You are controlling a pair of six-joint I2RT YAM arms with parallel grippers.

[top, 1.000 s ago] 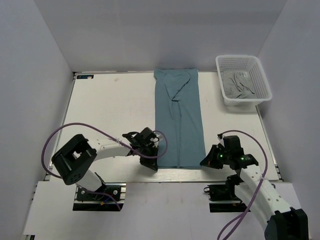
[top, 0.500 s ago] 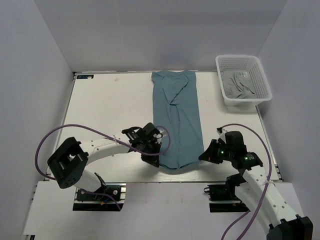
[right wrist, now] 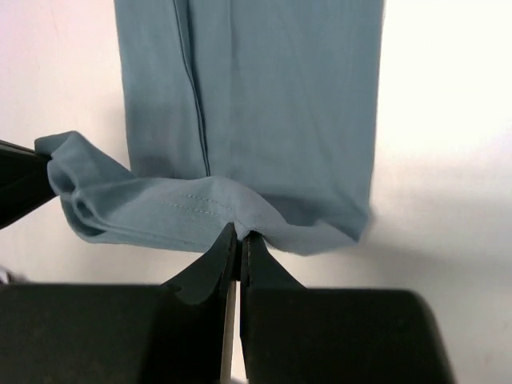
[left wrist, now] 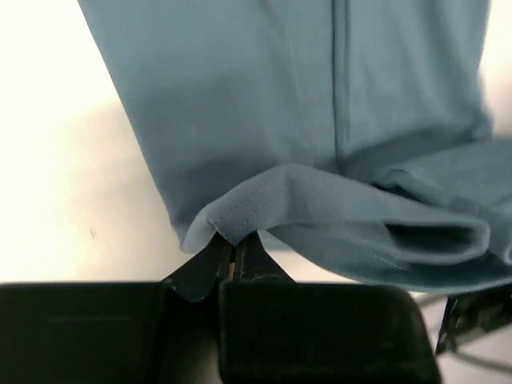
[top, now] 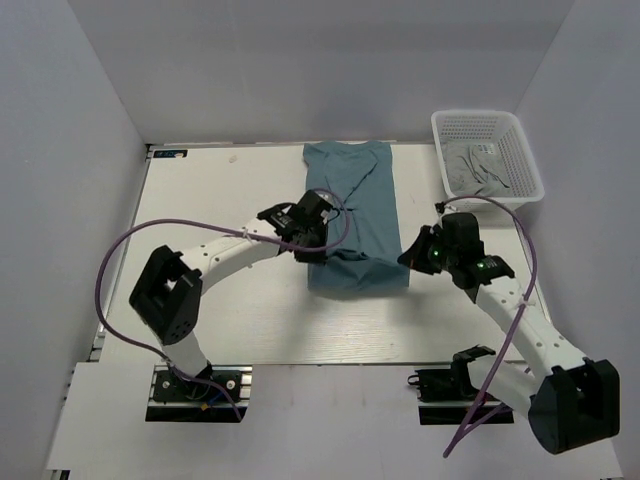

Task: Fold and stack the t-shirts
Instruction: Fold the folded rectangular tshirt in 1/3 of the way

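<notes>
A teal-blue t-shirt, folded into a long strip, lies at the middle back of the table. Its near end is lifted and doubled back over the strip. My left gripper is shut on the left corner of the near hem. My right gripper is shut on the right corner of the same hem. Both hold the hem a little above the strip, about halfway along it. The shirt also shows in the right wrist view and the left wrist view.
A white mesh basket at the back right holds more greyish cloth. The white table is walled by grey panels on the left, back and right. Purple cables loop from both arms.
Both grippers have carried the shirt's near hem away from the front edge toward the back, folding the strip over itself. The shirt's far end has shifted slightly.
</notes>
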